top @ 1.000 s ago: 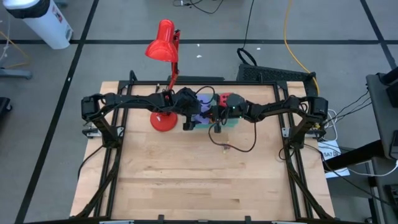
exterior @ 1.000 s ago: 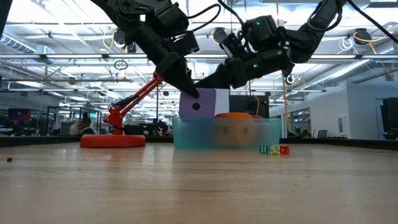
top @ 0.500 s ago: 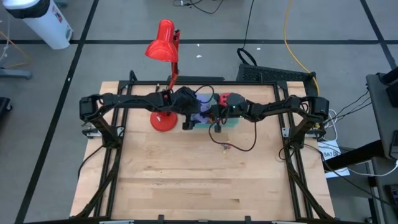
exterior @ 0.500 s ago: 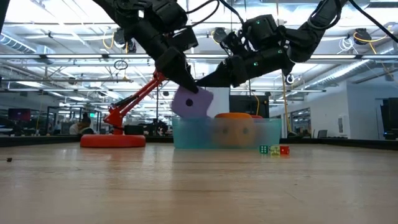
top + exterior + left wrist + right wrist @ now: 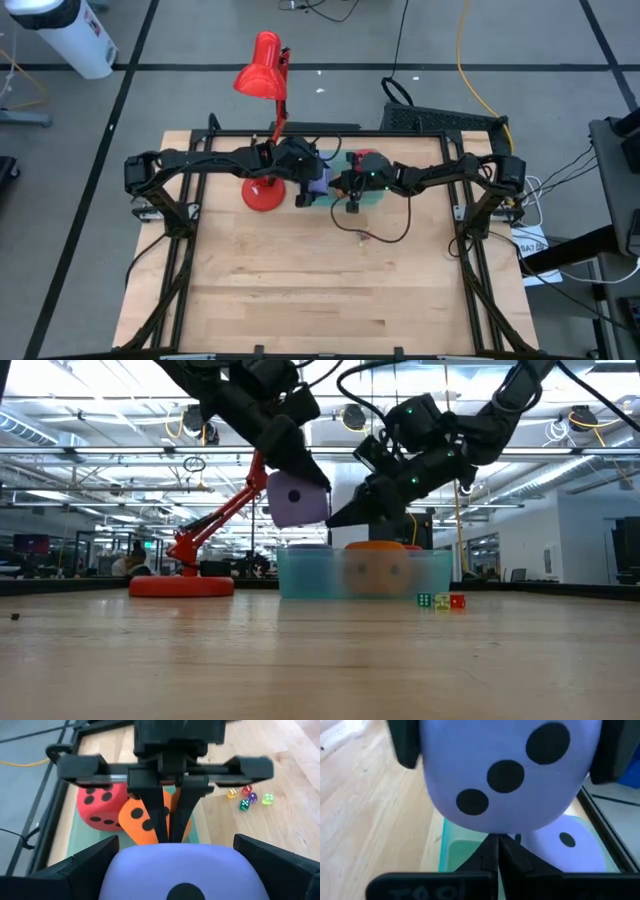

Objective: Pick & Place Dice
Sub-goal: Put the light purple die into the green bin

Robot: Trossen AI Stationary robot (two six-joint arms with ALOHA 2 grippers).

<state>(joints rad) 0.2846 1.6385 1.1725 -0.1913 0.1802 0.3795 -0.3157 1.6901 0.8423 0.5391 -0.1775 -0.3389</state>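
My left gripper (image 5: 297, 488) hangs over the left end of the translucent teal tray (image 5: 300, 575), open wide around a lavender-blue die (image 5: 297, 502) that sits clear above the rim. My right gripper (image 5: 335, 518) is shut and slants down from the right, its tips just below and beside that die (image 5: 505, 770). In the tray lie an orange die (image 5: 145, 820), a red die (image 5: 97, 807) and a second lavender-blue die (image 5: 565, 845). My left gripper holds the lavender-blue die between its two fingers (image 5: 75, 870), one on each opposite face (image 5: 427, 775), coming from above and from the table's left. The die is lifted clear of the tray and tilted. My right gripper's shut tips (image 5: 496, 845) are right under the die; I cannot tell whether they touch it.
A red desk lamp stands with its base (image 5: 263, 195) just left of the tray (image 5: 375, 197). Several tiny coloured dice (image 5: 440, 601) lie on the wood in front of the tray, near a loop of cable (image 5: 385, 235). Bare wood fills the near half of the table.
My left gripper has risen, carrying the lavender-blue die from the tray's rim level to clear above the tray; the die tipped over as it came up. My right gripper stayed shut and shifted slightly toward the table's left, following the die.
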